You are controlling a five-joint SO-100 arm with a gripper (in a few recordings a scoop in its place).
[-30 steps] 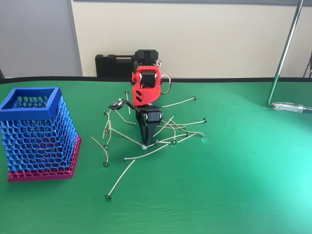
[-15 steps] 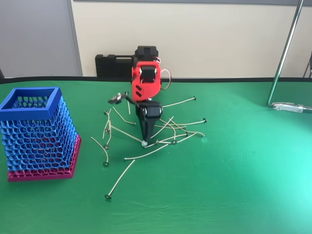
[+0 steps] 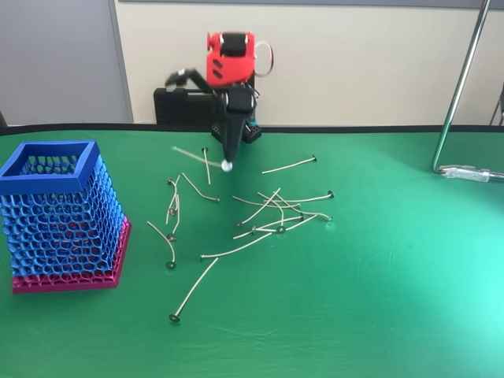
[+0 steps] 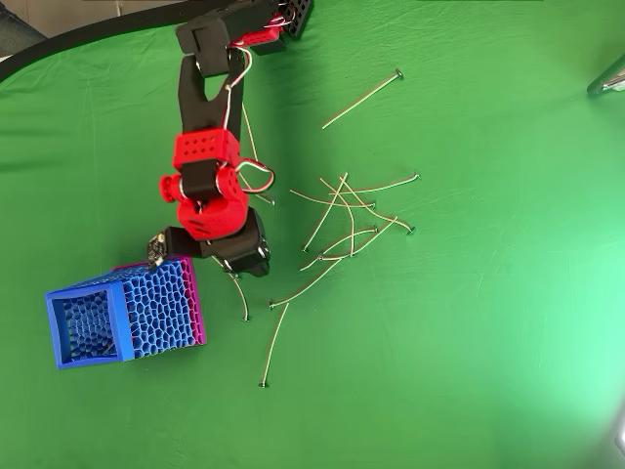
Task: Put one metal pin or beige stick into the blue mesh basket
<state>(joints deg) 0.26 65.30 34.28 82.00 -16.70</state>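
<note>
- In the fixed view the gripper (image 3: pixel 227 163) is seen pointing down at a slant with its black fingers (image 3: pixel 229 142) drawn together to a narrow tip; a pale pin (image 3: pixel 193 154) is clamped at that tip, its thin shaft sticking out to the picture's left, raised off the cloth.
- In the overhead view the gripper (image 4: pixel 244 256) is mostly hidden under the red wrist (image 4: pixel 210 200), so the closure cannot be judged there.
- The blue mesh basket (image 3: pixel 59 220) is placed at the left of the table; the held pin is carried to the right of it and near the level of its rim, well apart from it.
- Compared with half a second ago, the gripper has been lifted from the heap of pins to a point high above it, and the arm (image 3: pixel 230 67) has been drawn up and back toward the wall.
- The loose pins (image 3: pixel 276 216) are left scattered on the cloth to the right of the basket, several of them crossing one another.
- The table is covered with a green cloth (image 3: pixel 378 299).
- Behind the table, to the right of the basket, a black case (image 3: pixel 181 106) is set against a cream wall (image 3: pixel 354 63), and farther right a metal pole (image 3: pixel 461 87) is clamped at the table.
</note>
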